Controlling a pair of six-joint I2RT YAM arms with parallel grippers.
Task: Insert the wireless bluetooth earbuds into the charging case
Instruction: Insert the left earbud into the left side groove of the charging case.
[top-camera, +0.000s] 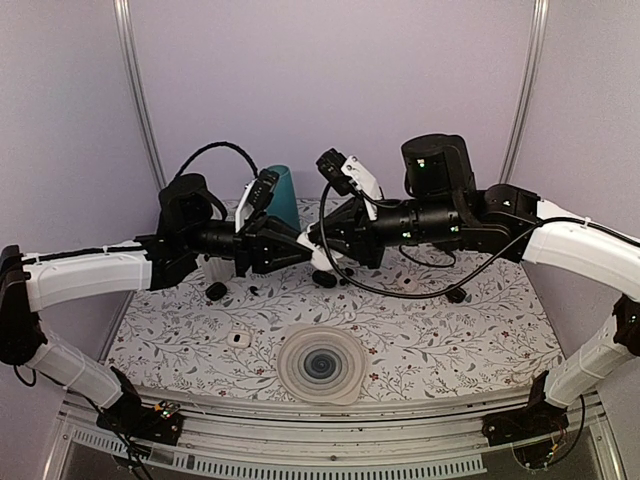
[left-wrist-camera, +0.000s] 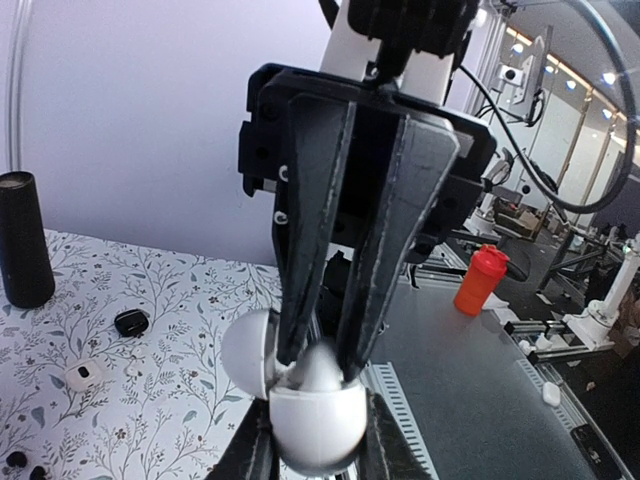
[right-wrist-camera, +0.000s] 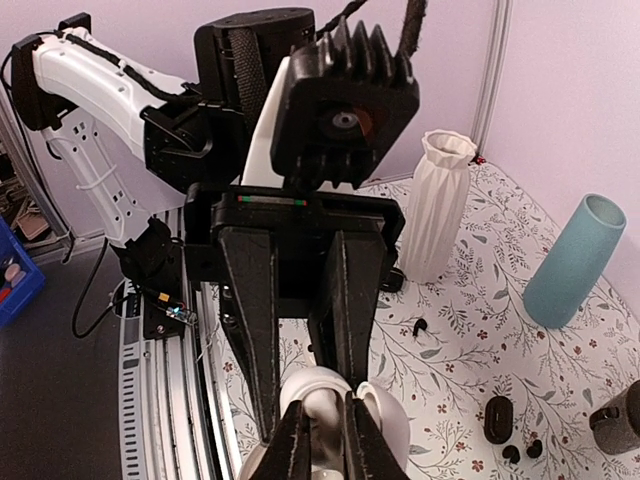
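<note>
Top external view: nearest on the floral table (top-camera: 480, 340) lies a ribbed round disc (top-camera: 320, 365), with a small white case (top-camera: 238, 338) just to its left. Farther in, a black case (top-camera: 215, 292) sits on the left side of the table.

Above mid-table the left arm (top-camera: 90, 275) and the right arm (top-camera: 580, 245) meet tip to tip. The left gripper (left-wrist-camera: 318, 442) is clenched on the charging case (left-wrist-camera: 315, 425), a white rounded one. Its fingers press either side of the lower half. The case is held up off the table with its lid (left-wrist-camera: 248, 352) swung open.

The right gripper (right-wrist-camera: 325, 440) reaches in from the opposite side. Its fingertips are pinched on a white earbud (left-wrist-camera: 322, 368) that sits in the mouth of the case, beside the open lid. I cannot tell whether the earbud is fully seated.

Beyond the grippers, toward the far edge, a teal vase (top-camera: 285, 195) stands upright. The right wrist view shows a white ribbed vase (right-wrist-camera: 440, 205) standing on the table near the teal one.
</note>
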